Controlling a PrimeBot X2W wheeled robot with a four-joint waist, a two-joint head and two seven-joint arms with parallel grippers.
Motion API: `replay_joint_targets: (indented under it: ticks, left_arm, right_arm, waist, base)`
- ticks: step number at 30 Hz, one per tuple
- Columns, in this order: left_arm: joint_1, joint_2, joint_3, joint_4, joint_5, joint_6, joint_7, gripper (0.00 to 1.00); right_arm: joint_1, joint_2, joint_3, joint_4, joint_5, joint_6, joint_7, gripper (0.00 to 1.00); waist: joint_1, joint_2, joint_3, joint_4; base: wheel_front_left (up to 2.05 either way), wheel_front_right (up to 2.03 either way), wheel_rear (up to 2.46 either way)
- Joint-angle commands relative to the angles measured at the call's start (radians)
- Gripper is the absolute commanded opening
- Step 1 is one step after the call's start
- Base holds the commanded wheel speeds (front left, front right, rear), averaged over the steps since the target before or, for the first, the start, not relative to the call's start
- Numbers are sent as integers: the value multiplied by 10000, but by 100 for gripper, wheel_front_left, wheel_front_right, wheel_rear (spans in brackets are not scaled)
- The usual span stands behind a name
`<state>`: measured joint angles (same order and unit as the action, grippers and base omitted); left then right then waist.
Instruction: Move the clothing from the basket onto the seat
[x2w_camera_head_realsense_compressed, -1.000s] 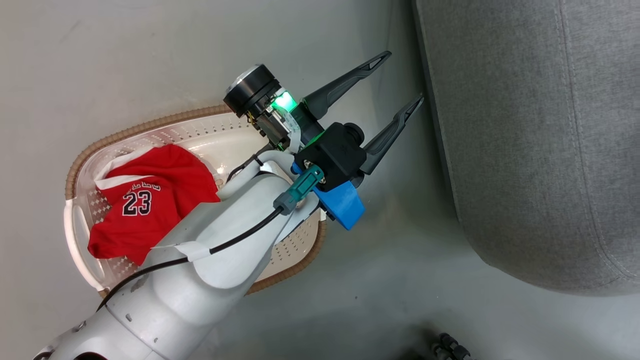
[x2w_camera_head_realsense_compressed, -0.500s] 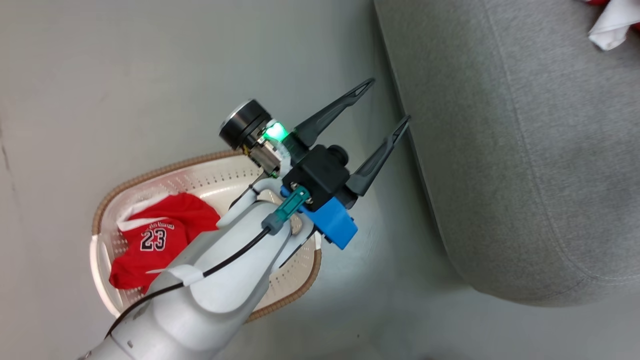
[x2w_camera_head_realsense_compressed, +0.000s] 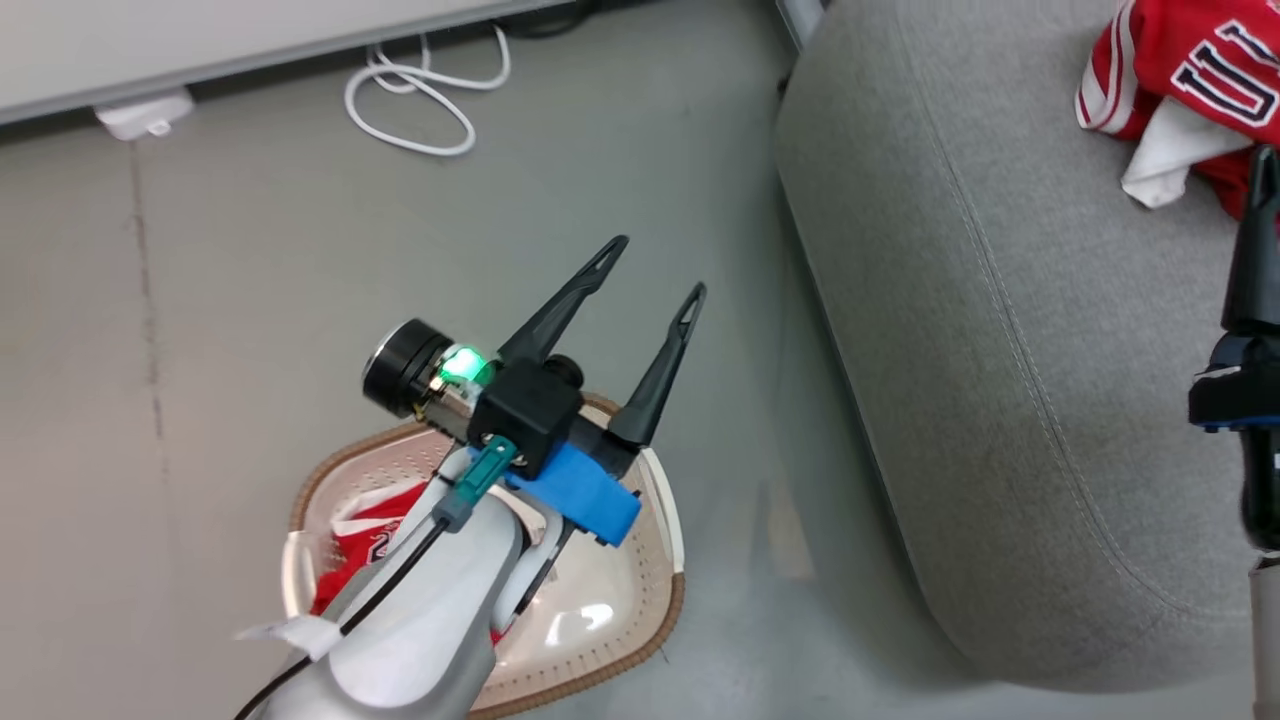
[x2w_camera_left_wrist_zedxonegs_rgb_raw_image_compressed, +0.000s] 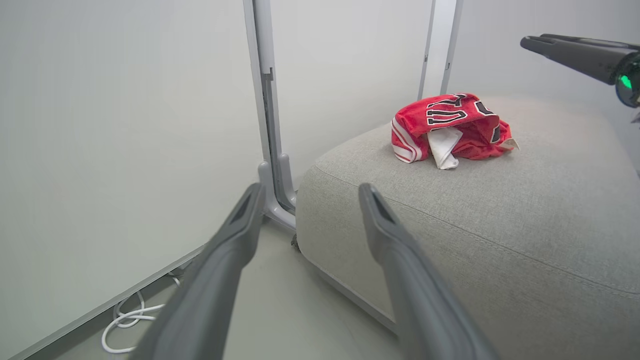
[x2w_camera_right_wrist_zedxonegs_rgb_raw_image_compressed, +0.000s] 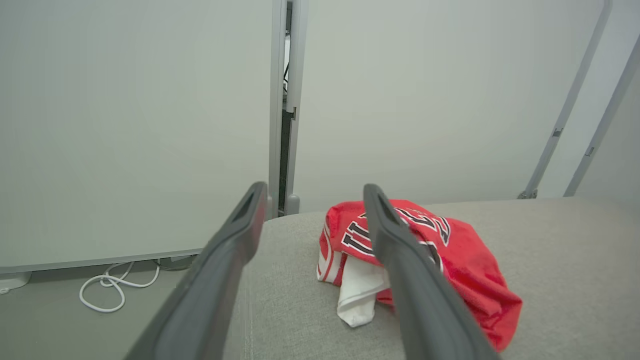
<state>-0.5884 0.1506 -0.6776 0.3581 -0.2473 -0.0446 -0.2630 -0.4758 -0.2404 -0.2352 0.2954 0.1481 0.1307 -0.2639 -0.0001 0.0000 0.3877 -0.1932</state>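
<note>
Both pincers are wide and hold nothing. The left gripper (x2w_camera_head_realsense_compressed: 659, 265) hangs above the basket (x2w_camera_head_realsense_compressed: 665, 620), and the right gripper (x2w_camera_right_wrist_zedxonegs_rgb_raw_image_compressed: 314, 188) is over the seat (x2w_camera_head_realsense_compressed: 1000, 400). One red shirt (x2w_camera_right_wrist_zedxonegs_rgb_raw_image_compressed: 465, 250) lies on the seat; the other shirt (x2w_camera_head_realsense_compressed: 352, 545) is in the basket. In its own view a right finger crosses the red shirt. I cannot tell if it touches, so it may drag the cloth. The left forearm (x2w_camera_head_realsense_compressed: 420, 640) hides most of the other shirt, and a blind reach may hook the basket wall.
</note>
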Motion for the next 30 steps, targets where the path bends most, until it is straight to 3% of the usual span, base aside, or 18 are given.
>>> replay_joint_targets:
  ticks: [1,14,30]
  left_arm:
    - [319,25,250,-84,-67,84,-26,100]
    - [2263,74,2174,-754,49,309,-26,100]
    - [4407,-55,4580,-1447,423,286,-26,100]
  right_arm:
    - [242,67,194,-240,108,1,-7,100]
    - [1440,706,1437,-908,228,3,-7,100]
    - [3248,1432,1961,-1535,228,3,-7,100]
  waist:
    - [1,0,-572,505]
    - [1,0,-2110,1784]
    - [1,0,-3468,2274]
  base:
    - [0,0,0]
    - [0,0,0]
    - [0,0,0]
